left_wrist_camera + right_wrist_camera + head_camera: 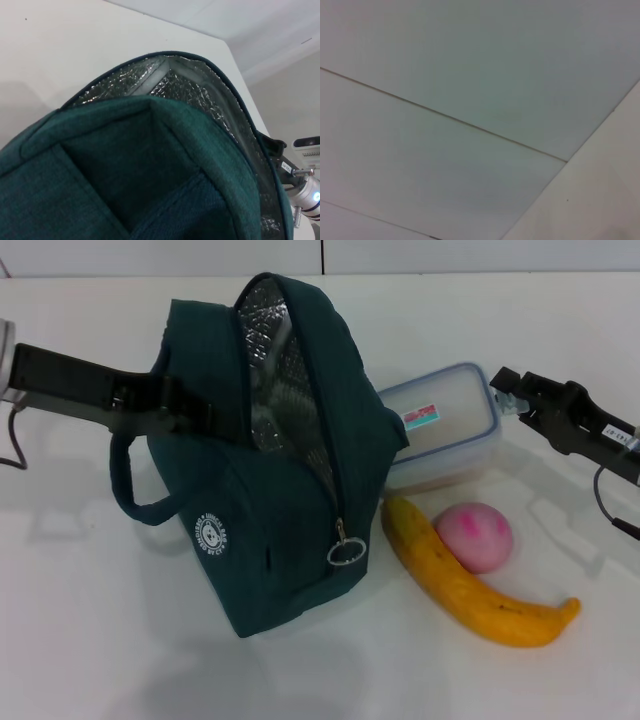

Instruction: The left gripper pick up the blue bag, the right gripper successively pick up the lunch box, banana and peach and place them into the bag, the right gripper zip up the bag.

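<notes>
The white desk [120, 640] carries everything. The blue bag [270, 500] is the biggest thing and serves as landmark: soft fabric, slumping, its zip open and foil lining showing. The left claw [185, 410] sits at the bag's upper left edge, apparently clenched on the fabric beside a loop handle, holding the bag up. Limp cloth like this probably sags unless held near the opening.

Just right of the bag, touching it, lies the lunch box [445, 430]: stiff, smooth plastic, likely slippery, best taken across its short sides. The right claw [520, 400] hovers beyond the box's far right corner; whether it is released or clenched cannot be told.

In front of the box lies the banana [470, 590], firm but bruisable. The peach [473, 536] touches it, soft, wanting a gentle hold.
</notes>
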Available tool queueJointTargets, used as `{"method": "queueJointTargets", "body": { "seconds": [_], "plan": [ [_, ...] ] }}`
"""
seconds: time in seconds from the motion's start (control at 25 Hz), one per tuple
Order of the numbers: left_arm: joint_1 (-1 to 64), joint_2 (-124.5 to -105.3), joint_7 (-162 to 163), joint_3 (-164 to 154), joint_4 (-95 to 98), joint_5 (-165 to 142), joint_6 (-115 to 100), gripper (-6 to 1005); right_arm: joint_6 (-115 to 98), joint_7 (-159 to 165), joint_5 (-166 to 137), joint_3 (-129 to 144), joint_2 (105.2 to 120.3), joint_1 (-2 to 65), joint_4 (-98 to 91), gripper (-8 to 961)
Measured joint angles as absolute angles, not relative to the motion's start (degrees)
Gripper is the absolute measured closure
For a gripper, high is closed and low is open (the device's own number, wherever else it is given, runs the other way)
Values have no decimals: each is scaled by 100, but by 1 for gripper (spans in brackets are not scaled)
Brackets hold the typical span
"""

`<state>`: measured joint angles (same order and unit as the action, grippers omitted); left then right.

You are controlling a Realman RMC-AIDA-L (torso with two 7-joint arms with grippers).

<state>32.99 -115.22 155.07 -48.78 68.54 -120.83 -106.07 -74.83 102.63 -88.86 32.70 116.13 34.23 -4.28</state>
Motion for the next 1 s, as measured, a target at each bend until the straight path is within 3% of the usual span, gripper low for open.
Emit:
{"method": "queueJointTargets", "body": {
  "seconds": [0.36, 1.0],
  "plan": [
    [3313, -11514, 15440, -4875, 6791, -12085, -10601, 962, -7620, 10265, -8783, 3269, 11612, 3427, -332, 853],
    [3242, -11490, 15526, -4691, 6834, -12015, -10634, 962, -8475, 10309, -7887, 3269, 11518, 2767, -588, 853]
  ]
}}
